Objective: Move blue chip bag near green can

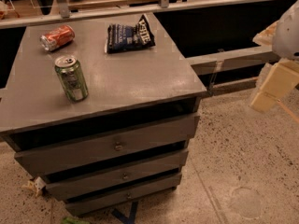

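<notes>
My gripper (pixel 274 87) hangs at the right edge, out past the grey cabinet (pixel 140 80); it is spread wide. The blue chip bag (pixel 128 35) lies flat at the top's far side. The green can (pixel 71 78) stands upright front-left, well apart from it.

Shiny metal green can (pixel 71 78), crinkled foil blue chip bag (pixel 129 34) — matt cream hand (pixel 270 93) far right.
</notes>
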`<action>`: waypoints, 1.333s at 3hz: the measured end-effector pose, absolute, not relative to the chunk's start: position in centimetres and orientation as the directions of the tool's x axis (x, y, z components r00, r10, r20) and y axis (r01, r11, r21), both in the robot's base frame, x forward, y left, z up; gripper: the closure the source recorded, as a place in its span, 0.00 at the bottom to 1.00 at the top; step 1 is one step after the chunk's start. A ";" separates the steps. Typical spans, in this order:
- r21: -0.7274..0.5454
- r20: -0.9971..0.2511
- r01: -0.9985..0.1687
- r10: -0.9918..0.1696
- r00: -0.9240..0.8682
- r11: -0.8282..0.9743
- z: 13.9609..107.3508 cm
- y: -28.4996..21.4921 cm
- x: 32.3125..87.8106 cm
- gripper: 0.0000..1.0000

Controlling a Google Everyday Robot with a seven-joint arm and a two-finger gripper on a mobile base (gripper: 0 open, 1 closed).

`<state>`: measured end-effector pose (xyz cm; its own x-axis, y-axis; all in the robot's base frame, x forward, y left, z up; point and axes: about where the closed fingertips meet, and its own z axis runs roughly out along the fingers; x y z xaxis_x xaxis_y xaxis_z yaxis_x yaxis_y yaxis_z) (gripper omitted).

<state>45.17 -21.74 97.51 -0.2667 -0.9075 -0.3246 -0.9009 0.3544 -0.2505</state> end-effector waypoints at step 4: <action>-0.146 -0.870 -0.701 -0.428 -0.245 0.698 91.8 -21.5 53.4 0.00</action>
<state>53.38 -21.48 91.82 -0.2446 -0.4276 -0.8703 -0.7008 0.6982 -0.1461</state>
